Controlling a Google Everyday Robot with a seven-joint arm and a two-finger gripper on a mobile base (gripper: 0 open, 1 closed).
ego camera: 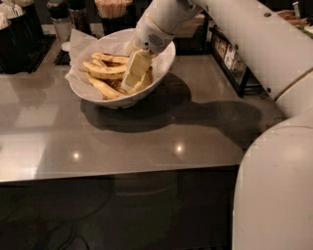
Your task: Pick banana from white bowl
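The white bowl [161,68] stands on the grey counter at the back left, lined with crinkled white paper. Several speckled yellow bananas lie in it. The longest curved banana [102,68] lies across the bowl's left middle. My gripper [132,83] reaches down into the right half of the bowl, its cream-coloured fingers [137,68] among the bananas. The fingers hide what lies under them.
Dark containers [19,24] and a cup of sticks [113,9] stand behind the bowl. A black rack [234,63] stands at the right of the counter. The counter's front edge [122,173] runs across the middle. My white arm [254,44] fills the right side.
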